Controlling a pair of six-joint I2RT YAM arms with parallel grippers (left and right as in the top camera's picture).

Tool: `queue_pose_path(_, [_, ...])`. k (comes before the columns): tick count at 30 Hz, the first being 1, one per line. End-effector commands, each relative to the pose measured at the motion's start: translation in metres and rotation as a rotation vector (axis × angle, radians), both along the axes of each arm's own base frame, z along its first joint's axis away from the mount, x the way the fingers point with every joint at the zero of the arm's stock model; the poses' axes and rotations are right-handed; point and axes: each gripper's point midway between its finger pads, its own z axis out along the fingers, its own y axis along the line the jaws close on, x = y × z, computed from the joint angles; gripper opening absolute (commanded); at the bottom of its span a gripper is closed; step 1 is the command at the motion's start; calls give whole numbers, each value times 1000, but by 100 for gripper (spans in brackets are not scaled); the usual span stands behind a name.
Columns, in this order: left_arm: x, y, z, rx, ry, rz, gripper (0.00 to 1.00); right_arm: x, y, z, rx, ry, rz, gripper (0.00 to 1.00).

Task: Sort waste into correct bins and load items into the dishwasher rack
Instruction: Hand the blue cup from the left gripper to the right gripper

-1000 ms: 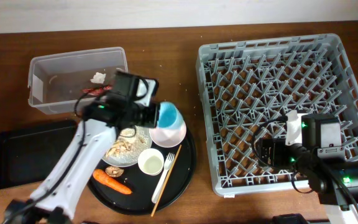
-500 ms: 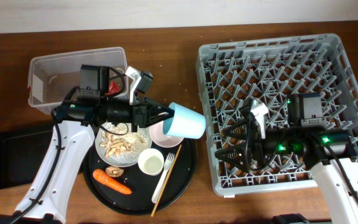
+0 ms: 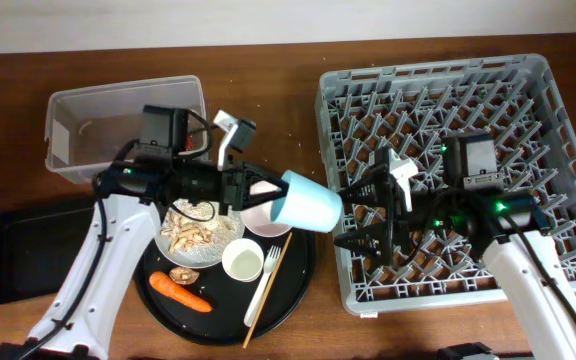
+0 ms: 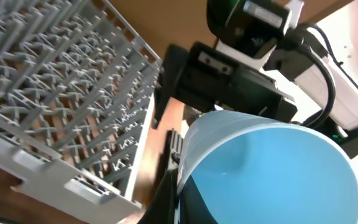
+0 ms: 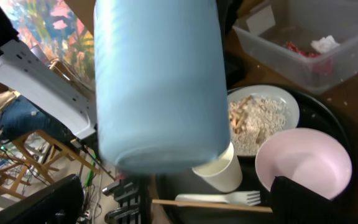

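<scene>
Left gripper (image 3: 271, 196) clamps cup (image 3: 310, 203) sideways, centre frame, at rack (image 3: 528, 90) left edge; right gripper (image 3: 361, 214) wide, just beside it.

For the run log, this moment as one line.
left pincer: shut on light blue cup, midair | right pincer: open, facing cup | cup: not yet in dishwasher rack

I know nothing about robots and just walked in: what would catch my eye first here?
A light blue cup is held on its side in mid-air by the left gripper, between the round black tray and the big grey dishwasher rack. The right gripper faces it, open, over the rack's left part. On the tray lies a bright orange carrot.
</scene>
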Motion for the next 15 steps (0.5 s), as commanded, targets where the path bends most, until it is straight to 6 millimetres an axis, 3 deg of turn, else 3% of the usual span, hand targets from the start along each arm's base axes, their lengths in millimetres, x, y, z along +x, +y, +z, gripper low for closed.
queue_pose_path(1, [-4, -8, -2, 20, 27, -10, 0, -1, 4, 14, 50, -45, 39, 99])
queue_pose_path(15, [-4, -10, -4, 37, 64, 0, 0, -1, 7, 19, 74, -47, 52, 93])
